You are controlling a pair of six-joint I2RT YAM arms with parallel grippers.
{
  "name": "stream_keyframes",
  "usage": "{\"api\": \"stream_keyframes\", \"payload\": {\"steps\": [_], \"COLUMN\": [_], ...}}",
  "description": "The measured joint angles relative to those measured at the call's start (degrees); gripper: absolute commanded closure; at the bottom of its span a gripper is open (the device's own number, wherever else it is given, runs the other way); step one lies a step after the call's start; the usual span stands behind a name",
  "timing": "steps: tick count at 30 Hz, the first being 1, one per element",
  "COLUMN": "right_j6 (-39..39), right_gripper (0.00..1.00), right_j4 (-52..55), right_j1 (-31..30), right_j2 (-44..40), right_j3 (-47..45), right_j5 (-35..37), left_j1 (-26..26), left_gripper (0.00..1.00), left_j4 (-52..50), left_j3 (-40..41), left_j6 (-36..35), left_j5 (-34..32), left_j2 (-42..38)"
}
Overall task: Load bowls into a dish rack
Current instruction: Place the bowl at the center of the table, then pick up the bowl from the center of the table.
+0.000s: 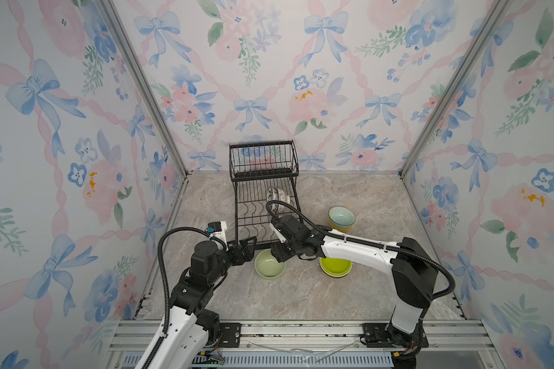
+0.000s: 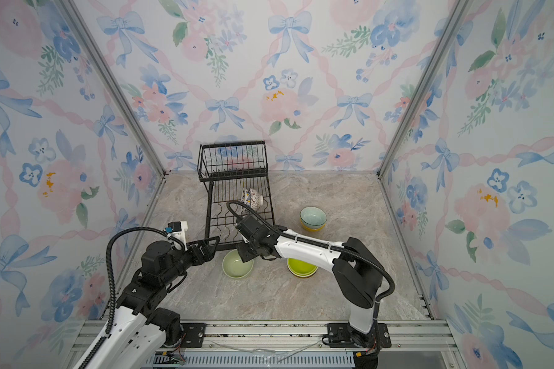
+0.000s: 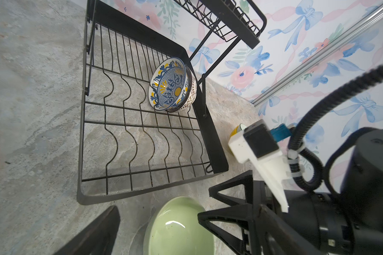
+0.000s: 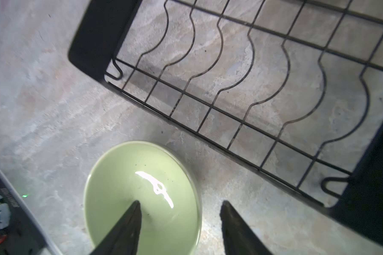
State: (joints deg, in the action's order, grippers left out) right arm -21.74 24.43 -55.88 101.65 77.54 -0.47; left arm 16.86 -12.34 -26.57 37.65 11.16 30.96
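Observation:
A pale green bowl [image 1: 269, 267] [image 2: 237, 267] stands upright on the table just in front of the black wire dish rack [image 1: 253, 220] [image 2: 224, 220]. My right gripper [image 1: 277, 252] [image 4: 181, 202] is open and is still above the bowl's rim, with neither finger [image 4: 128, 220] inside the bowl [image 4: 128, 183] yet. My left gripper [image 1: 248, 244] [image 2: 210, 244] is open at the rack's front corner, left of the bowl, holding nothing. A blue and yellow patterned bowl [image 1: 277, 199] [image 3: 171, 85] leans on its side in the rack's lower tray.
A lime green bowl [image 1: 335, 267] [image 2: 302, 267], nested in another, sits under my right forearm. A pale teal bowl [image 1: 341, 217] stacked in a yellow one stands right of the rack. The rack's raised basket [image 1: 263, 159] is at the back wall.

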Motion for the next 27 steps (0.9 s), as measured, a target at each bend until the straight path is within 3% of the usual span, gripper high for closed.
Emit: {"api": "stream_keyframes", "payload": {"steps": [9,16,27], "right_j6": [1.36,1.2,-0.7], "right_gripper": [0.0,0.04,0.04], "right_j4": [0.22,0.22,-2.43], "right_j1": [2.47,5.46,5.97], "right_j2": [-15.23,-26.95,-37.0], "right_j3": [-5.86,-17.42,-26.77], "right_j5": [-0.26,-3.37,-8.44], "left_j1": [1.51,7.52,22.71], "left_gripper": [0.02,0.05,0.12], "left_j4": [-1.16,-2.8,-5.38], "left_j3": [-2.23,-4.52,-9.77], "left_j6": [-1.2,-2.08,-3.45], "left_j5": [1.73,-0.15,-8.22], "left_j2": [2.16,5.22,19.34]}}
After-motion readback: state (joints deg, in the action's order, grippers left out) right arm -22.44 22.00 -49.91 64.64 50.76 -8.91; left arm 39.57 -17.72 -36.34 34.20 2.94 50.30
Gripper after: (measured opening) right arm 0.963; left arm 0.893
